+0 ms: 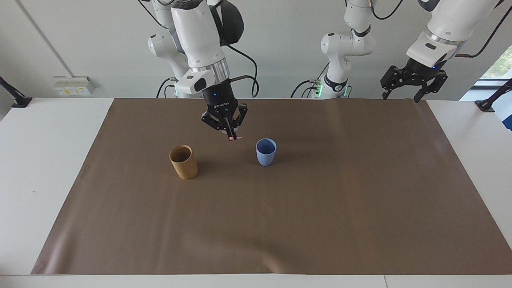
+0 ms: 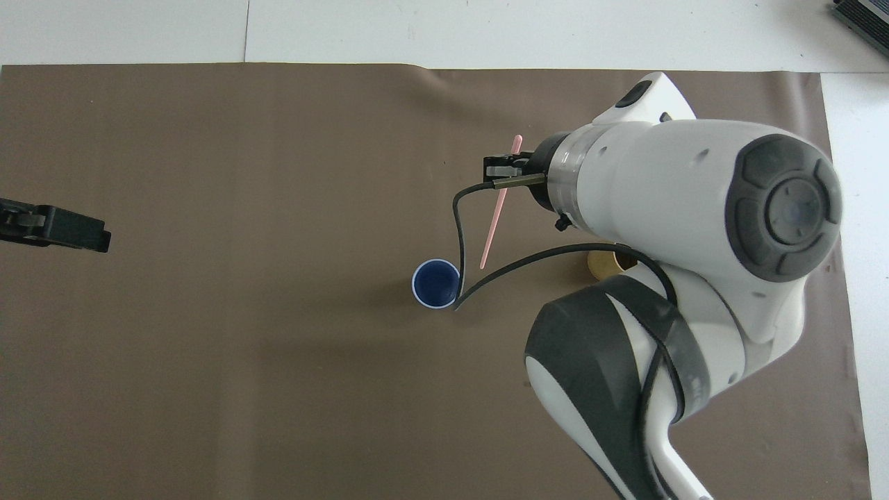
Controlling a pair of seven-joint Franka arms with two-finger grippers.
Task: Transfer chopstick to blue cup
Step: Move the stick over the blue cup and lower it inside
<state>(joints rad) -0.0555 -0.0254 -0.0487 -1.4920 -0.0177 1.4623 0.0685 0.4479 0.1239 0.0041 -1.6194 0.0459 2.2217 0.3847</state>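
Observation:
My right gripper [image 1: 229,133] is shut on a thin pink chopstick [image 2: 494,217], held in the air over the mat between the two cups. In the facing view only its pink tip [image 1: 232,138] shows below the fingers. In the overhead view the stick slants, its lower end close beside the blue cup [image 2: 436,283]. The small light-blue cup [image 1: 266,151] stands upright on the brown mat [image 1: 280,224], toward the left arm's end from the gripper. My left gripper [image 1: 402,95] waits in the air over the mat's left side, about midway along the edge; it shows in the overhead view [image 2: 59,229].
A tan-brown cylindrical cup [image 1: 183,161] stands upright on the mat toward the right arm's end, mostly covered by the right arm in the overhead view [image 2: 603,264]. A black cable [image 2: 460,229] hangs from the right wrist near the blue cup.

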